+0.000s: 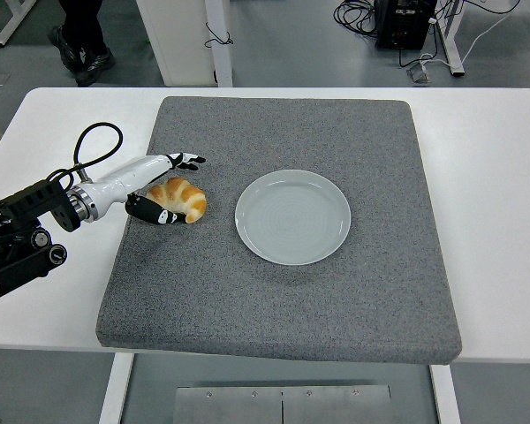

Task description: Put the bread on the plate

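Left hand left of centre brackets the bread, fingers apart, not clamped (light, soft, flaky: cradle its middle gently).

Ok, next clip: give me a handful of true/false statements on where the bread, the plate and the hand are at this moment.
1. The croissant lies on the grey mat, left of the plate. True.
2. The plate already has bread on it. False: it holds nothing; the croissant is apart from it.
3. The left hand is at the croissant, fingers above it and thumb at its near side. True.
4. The right hand is reaching over the plate. False: no right arm shows in the head view.
5. The plate sits on the bare white table. False: it rests on the mat.
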`<state>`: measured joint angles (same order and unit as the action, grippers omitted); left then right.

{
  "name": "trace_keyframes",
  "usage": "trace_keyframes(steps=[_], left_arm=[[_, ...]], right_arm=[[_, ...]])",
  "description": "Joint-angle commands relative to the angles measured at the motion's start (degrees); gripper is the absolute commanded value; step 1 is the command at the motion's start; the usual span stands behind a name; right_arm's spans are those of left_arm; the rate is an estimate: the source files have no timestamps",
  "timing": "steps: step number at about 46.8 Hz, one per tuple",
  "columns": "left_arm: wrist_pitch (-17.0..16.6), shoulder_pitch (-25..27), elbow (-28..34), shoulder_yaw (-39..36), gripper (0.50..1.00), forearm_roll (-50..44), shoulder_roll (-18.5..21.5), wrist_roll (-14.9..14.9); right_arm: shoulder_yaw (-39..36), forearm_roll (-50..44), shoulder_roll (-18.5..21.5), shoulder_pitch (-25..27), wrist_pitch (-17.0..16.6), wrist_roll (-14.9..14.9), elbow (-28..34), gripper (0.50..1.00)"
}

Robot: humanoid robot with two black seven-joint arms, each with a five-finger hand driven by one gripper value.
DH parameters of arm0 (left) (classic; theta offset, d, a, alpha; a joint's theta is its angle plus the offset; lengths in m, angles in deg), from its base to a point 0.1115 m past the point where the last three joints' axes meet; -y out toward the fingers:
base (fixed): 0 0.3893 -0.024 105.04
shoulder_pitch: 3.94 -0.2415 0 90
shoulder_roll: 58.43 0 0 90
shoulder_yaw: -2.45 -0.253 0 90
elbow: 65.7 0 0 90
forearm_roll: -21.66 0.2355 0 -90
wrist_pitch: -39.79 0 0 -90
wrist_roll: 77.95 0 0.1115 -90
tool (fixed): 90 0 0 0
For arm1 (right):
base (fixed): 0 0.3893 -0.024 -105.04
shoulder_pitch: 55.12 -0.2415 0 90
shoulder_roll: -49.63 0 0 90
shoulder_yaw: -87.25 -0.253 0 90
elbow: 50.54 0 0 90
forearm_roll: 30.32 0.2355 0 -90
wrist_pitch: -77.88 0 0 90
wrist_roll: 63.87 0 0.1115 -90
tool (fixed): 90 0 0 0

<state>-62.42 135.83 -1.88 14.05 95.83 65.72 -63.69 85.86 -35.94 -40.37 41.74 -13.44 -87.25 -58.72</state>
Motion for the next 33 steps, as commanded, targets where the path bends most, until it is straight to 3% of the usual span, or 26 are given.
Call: trace_keyframes(steps=[1,4,7,9,11,12,22,33], left_arm=[[-0.1,-0.3,0.0,-0.1,0.758,-0.8,-0.1,0.1],[-0.1,-0.6,0.0,-0.2,0.749,-1.2,-0.1,0.1],[-0.2,-0.8,0.0,-0.1,0.689,-1.2,-0.1,0.1],[-0.2,-0.8,0.0,-0.2,0.628,-1.2,-0.2,0.1],[-0.3,-0.8,0.0,-0.3,0.511,-1.2,-0.2,0.1],[-0.2,-0.7,0.0,-0.3,0.5,-1.3,-0.1,0.1],[0.1,0.7,0.7,-0.5,0.5,-2.5,0.9,1.4],[1.5,5.7,4.3,-0.4,0.5,-2.8,5.8,2.1]], right_arm=[[0.0,0.0,0.0,0.0,0.0,0.0,0.0,1.0],[0.0,0.0,0.0,0.0,0.0,0.0,0.0,1.0],[0.0,0.0,0.0,0.0,0.0,0.0,0.0,1.0],[0.0,0.0,0.0,0.0,0.0,0.0,0.0,1.0],[0.0,0.0,0.0,0.0,0.0,0.0,0.0,1.0],[0.0,0.0,0.0,0.0,0.0,0.0,0.0,1.0],[0.0,0.0,0.0,0.0,0.0,0.0,0.0,1.0],[0.0,0.0,0.0,0.0,0.0,0.0,0.0,1.0]])
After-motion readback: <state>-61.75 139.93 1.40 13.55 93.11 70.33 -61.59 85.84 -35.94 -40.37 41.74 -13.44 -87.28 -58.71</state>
